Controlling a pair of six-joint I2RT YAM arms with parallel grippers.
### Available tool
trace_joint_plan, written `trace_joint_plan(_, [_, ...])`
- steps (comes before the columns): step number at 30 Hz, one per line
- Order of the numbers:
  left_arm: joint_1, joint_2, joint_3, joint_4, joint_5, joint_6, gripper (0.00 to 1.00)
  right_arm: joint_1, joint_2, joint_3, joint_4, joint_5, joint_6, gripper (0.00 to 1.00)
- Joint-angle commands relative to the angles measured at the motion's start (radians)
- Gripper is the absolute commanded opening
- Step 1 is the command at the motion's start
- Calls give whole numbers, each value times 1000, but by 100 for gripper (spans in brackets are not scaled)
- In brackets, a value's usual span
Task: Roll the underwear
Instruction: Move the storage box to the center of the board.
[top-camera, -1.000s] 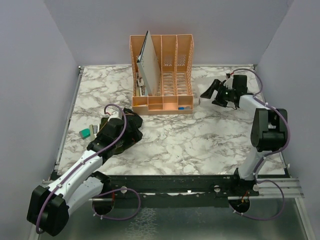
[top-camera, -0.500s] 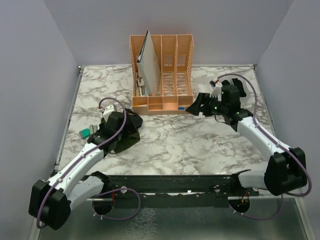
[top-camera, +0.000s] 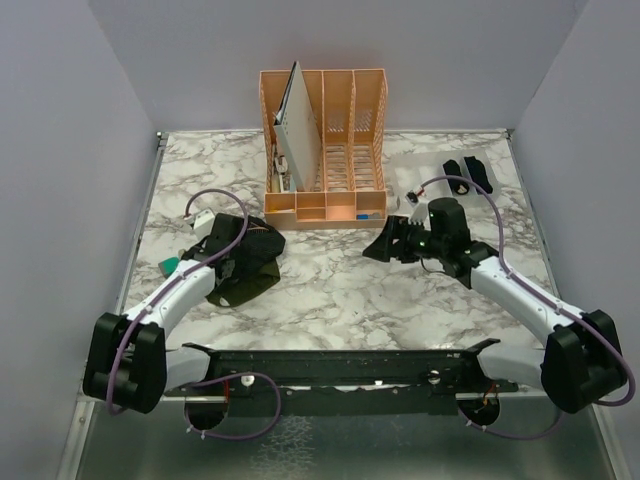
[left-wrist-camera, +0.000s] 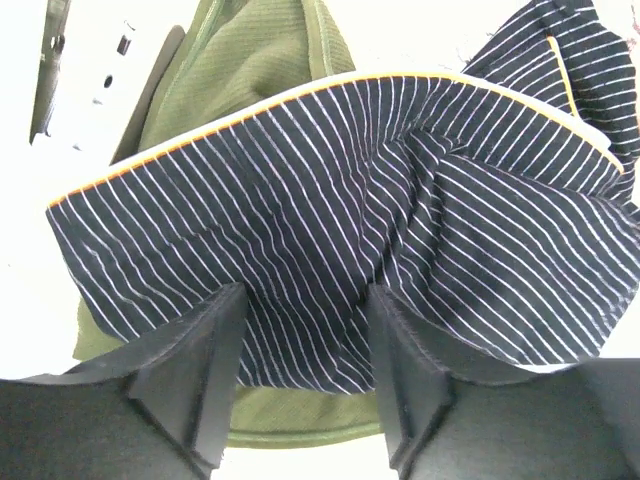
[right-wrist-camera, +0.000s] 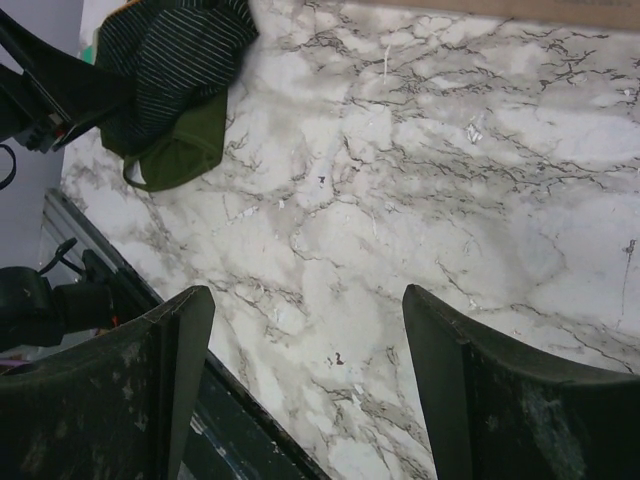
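A black finely striped underwear (left-wrist-camera: 380, 200) lies crumpled on top of an olive-green one (left-wrist-camera: 250, 60) at the table's left (top-camera: 250, 268). My left gripper (left-wrist-camera: 305, 300) is down on this pile. Its fingers (left-wrist-camera: 205, 360) stand apart, with the striped cloth's near edge lying in the gap between them. From above, that gripper (top-camera: 232, 262) covers part of the pile. Two rolled black underwear bundles (top-camera: 452, 168) (top-camera: 480, 172) lie at the back right. My right gripper (top-camera: 378, 248) hovers open over bare marble near the middle, with nothing between its fingers (right-wrist-camera: 308, 300). The pile (right-wrist-camera: 170, 60) shows at that view's upper left.
A peach desk organizer (top-camera: 325, 150) holding a white board stands at the back centre. A small teal block (top-camera: 170, 266) lies by the left edge, beside my left arm. The black front rail (top-camera: 340, 362) runs along the near edge.
My right arm swung from the back right toward the middle, away from the rolled bundles. My left gripper shifted on the pile and its jaws have narrowed.
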Motion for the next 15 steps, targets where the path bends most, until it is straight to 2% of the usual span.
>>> trace_joint_plan(1, [40, 40, 5, 77, 56, 52, 38, 4, -34, -20, -16, 32, 25, 80])
trace_joint_plan(2, [46, 50, 21, 65, 56, 57, 24, 4, -35, -21, -22, 33, 25, 80])
trace_joint_plan(4, [49, 47, 55, 49, 49, 67, 6, 4, -44, -23, -33, 36, 24, 80])
trace_joint_plan(5, [51, 35, 75, 45, 52, 85, 0, 4, -50, -26, -38, 39, 25, 80])
trace_joint_plan(10, [52, -63, 238, 12, 65, 204, 0, 4, -84, -52, -40, 50, 39, 80])
trace_joint_plan(15, [52, -122, 427, -15, 237, 308, 0, 4, -109, -75, -31, 47, 70, 80])
